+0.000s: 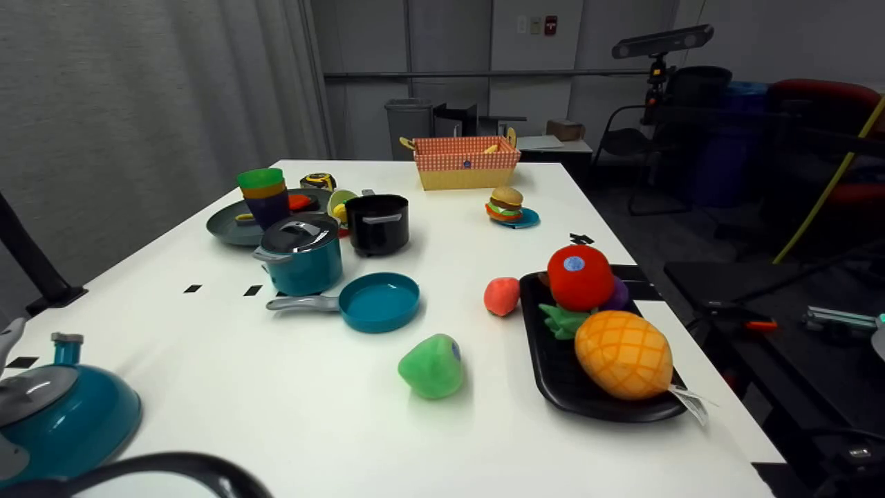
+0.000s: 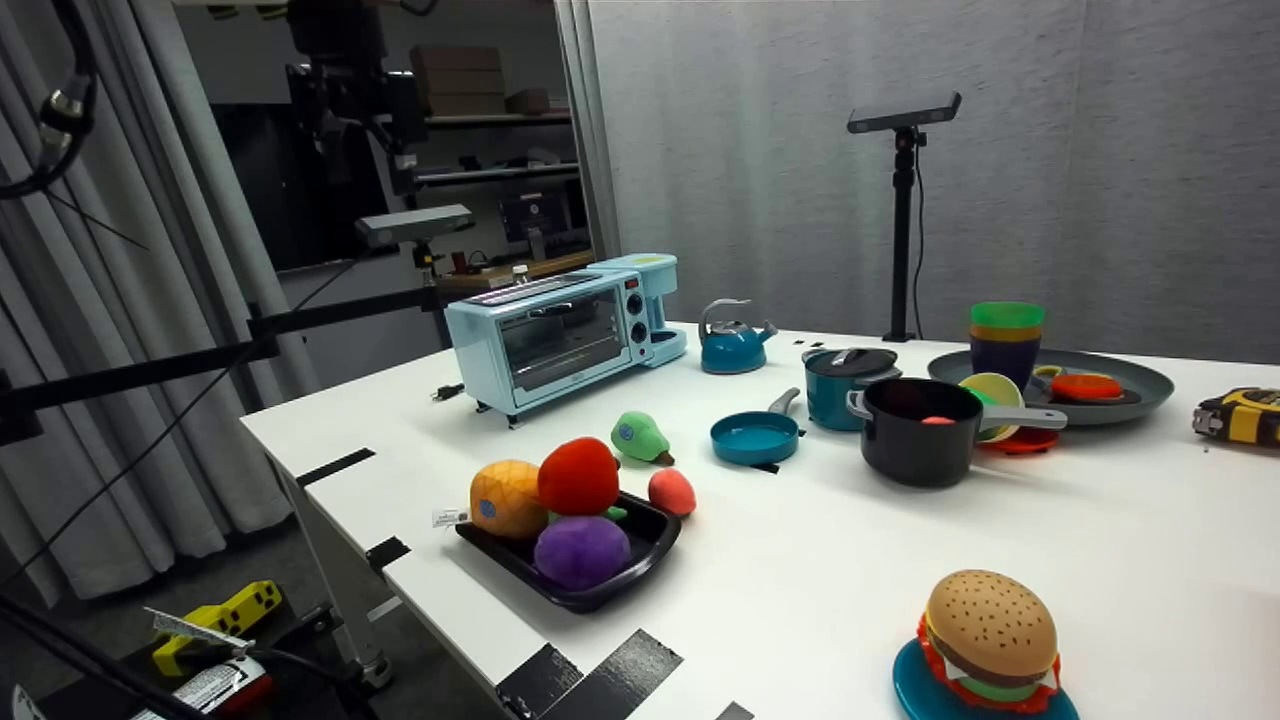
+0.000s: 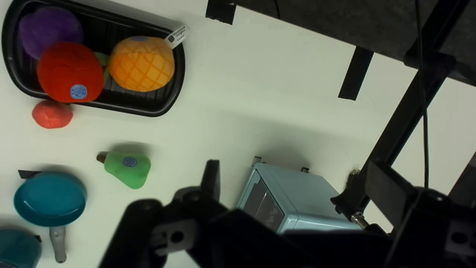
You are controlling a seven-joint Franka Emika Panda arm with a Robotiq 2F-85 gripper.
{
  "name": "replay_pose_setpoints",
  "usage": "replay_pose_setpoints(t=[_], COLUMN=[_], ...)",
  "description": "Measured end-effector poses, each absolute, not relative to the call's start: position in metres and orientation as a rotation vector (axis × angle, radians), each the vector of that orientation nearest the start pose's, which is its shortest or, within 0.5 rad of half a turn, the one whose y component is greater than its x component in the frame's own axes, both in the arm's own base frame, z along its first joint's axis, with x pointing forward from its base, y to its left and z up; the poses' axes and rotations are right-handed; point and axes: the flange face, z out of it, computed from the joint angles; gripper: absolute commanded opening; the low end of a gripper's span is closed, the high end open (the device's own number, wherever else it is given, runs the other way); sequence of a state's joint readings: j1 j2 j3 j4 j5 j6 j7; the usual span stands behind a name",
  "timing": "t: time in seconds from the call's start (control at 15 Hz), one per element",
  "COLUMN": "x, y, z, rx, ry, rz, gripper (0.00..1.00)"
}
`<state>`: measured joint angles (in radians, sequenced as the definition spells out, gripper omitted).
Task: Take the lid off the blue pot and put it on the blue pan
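The lid (image 1: 299, 234) is dark and round with a grey knob; it sits on the blue pot (image 1: 305, 271) in both exterior views (image 2: 852, 362). The teal pot also shows in the wrist view at the lower left edge (image 3: 18, 247), partly cut off. The blue pan (image 1: 379, 302) is shallow with a grey handle and stands beside the pot; it also shows in the wrist view (image 3: 50, 200). My gripper (image 3: 300, 186) is open and empty, fingers wide apart. In an exterior view the gripper (image 2: 368, 150) hangs high above the table, away from pot and pan.
A black pot (image 2: 920, 430) stands close beside the blue pot. A light-blue toaster oven (image 2: 560, 340) and teal kettle (image 2: 733, 348) stand behind. A black tray (image 1: 546, 373) holds plush fruit. A green pear (image 1: 432, 366) lies near the pan. A grey plate (image 2: 1140, 385) holds stacked cups.
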<state>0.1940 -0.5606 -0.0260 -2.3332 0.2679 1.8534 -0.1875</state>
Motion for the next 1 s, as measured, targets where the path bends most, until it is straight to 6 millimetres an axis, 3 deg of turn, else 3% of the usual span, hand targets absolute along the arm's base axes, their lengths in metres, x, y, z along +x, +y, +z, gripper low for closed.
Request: replay_pose_setpoints(t=[0.8,1.0], x=[0.384,0.365], y=[0.086,0.045], z=[0.548,0.559], rx=[-2.841,-2.868], ry=[-0.409,-0.344], rz=[-0.103,-0.061], gripper=[1.00,1.00])
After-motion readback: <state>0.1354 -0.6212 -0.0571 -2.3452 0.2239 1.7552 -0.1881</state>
